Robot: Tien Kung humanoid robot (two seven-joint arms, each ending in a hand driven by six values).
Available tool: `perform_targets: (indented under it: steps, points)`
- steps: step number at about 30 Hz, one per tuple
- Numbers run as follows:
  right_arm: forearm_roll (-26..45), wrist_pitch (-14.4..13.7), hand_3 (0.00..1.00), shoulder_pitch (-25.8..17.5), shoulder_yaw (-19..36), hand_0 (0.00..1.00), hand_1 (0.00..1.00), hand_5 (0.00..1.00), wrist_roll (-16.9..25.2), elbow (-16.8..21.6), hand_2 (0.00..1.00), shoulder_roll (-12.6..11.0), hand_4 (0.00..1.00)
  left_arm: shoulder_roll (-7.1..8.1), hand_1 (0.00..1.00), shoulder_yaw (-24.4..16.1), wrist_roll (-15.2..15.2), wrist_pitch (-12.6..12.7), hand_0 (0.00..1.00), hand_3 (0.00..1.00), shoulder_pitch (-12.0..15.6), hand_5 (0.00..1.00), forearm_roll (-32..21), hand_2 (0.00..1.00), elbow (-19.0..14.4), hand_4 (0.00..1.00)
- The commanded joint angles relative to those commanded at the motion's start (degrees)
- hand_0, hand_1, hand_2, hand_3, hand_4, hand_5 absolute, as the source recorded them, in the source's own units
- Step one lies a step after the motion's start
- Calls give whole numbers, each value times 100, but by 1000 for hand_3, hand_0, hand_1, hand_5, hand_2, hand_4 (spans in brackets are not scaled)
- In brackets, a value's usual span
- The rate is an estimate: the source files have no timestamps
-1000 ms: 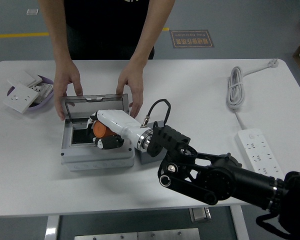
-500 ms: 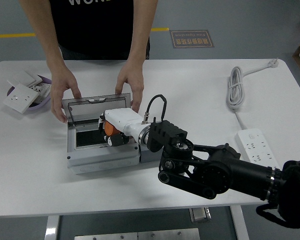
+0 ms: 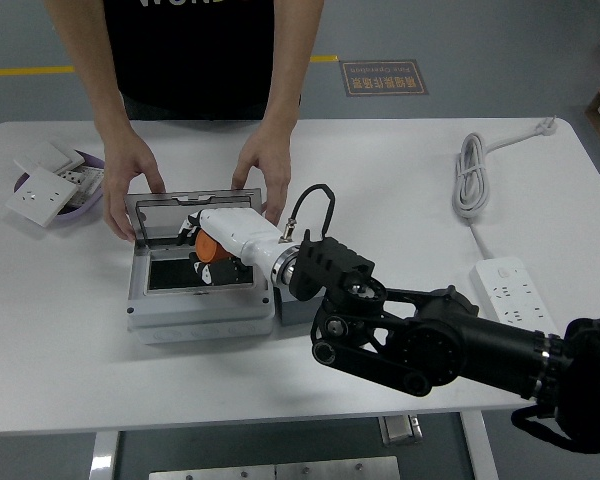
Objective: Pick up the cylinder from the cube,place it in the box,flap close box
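right hand [image 3: 220,245] opening around orange cylinder [image 3: 208,246] | cylinder inside hand, over open box [image 3: 195,310], cavity directly below | lid [image 3: 185,204] upright behind hand | left hand out of view

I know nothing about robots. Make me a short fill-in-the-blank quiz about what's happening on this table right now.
1. The robot's right hand is releasing a cylinder coloured ____.
2. The hand is over a grey box whose lid stands ____.
3. A person's hands rest at the box's ____ side.
4. The white power strip lies near the table's ____ edge.

Missing words: orange; open; far; right
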Motion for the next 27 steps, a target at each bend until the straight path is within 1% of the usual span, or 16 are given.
perform_targets:
  steps: [4,5,10,11,16,17,18,22,23,27]
  points:
    - [-6,62,715,11,-25,802,705,217,-29,0,731,0,525,7,852,-12,5,2,923,951,3,2,13,854,0,2]
    - [-11,78,754,12,-31,818,717,222,-36,-2,748,0,610,8,852,-14,7,2,923,951,4,2,15,854,0,2]
    - [-45,165,754,9,-62,818,717,222,-57,-10,748,0,610,6,852,-17,12,2,923,951,-3,2,24,854,0,2]
    - [-54,180,807,8,-66,841,730,313,-58,-11,759,0,774,5,852,-19,13,2,923,951,-5,2,28,854,0,2]
    - [-93,220,807,0,-61,841,730,313,-39,9,759,0,774,1,852,-16,9,-2,923,951,-11,2,33,854,0,2]
    - [-90,218,813,-5,-53,849,731,322,-33,24,763,0,831,0,852,-18,9,-2,923,951,-12,2,34,854,0,2]
    - [-63,214,813,-13,-42,849,731,322,-25,46,763,0,831,-1,852,-18,8,-2,923,951,-13,2,35,854,0,2]
    - [309,224,813,-66,124,849,731,322,91,246,763,0,831,-15,852,-20,1,0,923,951,-13,2,24,854,0,2]
    - [416,233,816,-76,178,853,732,358,123,300,763,0,887,-19,852,-21,0,0,923,951,-12,2,23,854,0,2]
    - [920,255,816,-87,580,853,732,358,290,692,763,0,887,-43,852,-24,-4,1,923,951,2,2,14,854,0,2]
